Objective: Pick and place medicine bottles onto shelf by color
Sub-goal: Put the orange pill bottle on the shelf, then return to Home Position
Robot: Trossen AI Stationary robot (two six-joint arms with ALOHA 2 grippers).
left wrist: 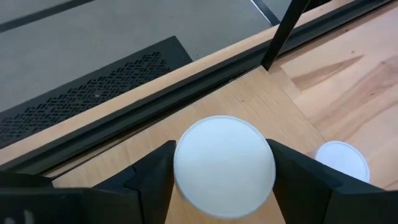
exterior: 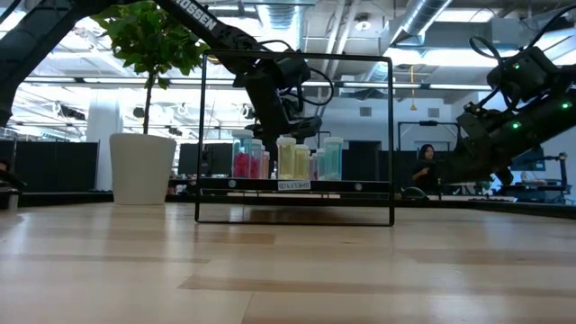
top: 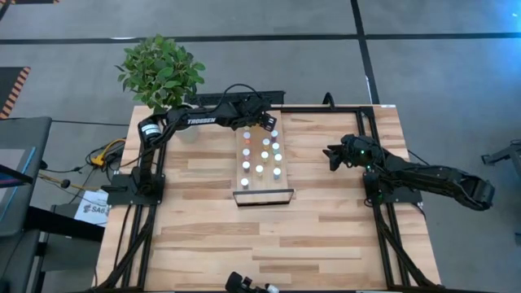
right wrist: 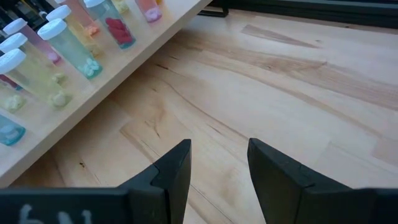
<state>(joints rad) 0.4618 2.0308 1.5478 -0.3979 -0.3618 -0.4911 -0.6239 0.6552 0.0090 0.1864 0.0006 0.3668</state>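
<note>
The shelf point(top: 262, 193) lies in the middle of the table, running from the near side to the far side, with its dark frame at the near end. Several white-capped medicine bottles point(top: 262, 155) stand on it in rows; the low view shows pink, yellow and teal bodies point(exterior: 286, 160). My left gripper point(top: 267, 124) is over the shelf's far end, shut on one bottle point(left wrist: 224, 165). That bottle's cap hides its body colour. My right gripper point(top: 334, 155) is open and empty above the table, to the right of the shelf. My left gripper pinches the bottle between its two fingers at the sides of the white cap point(left wrist: 186, 180). The fingers come from above and point down. The bottle is upright over the shelf board point(left wrist: 261, 106). I cannot tell whether it stands on the board or is lifted.
A potted plant point(top: 159, 69) in a white pot point(exterior: 142, 169) stands at the table's far left corner. A second cap point(left wrist: 342, 160) is close beside the held bottle. Bare tabletop point(right wrist: 280, 81) lies between the shelf and my right gripper. A small dark object point(top: 248, 283) sits at the near edge.
</note>
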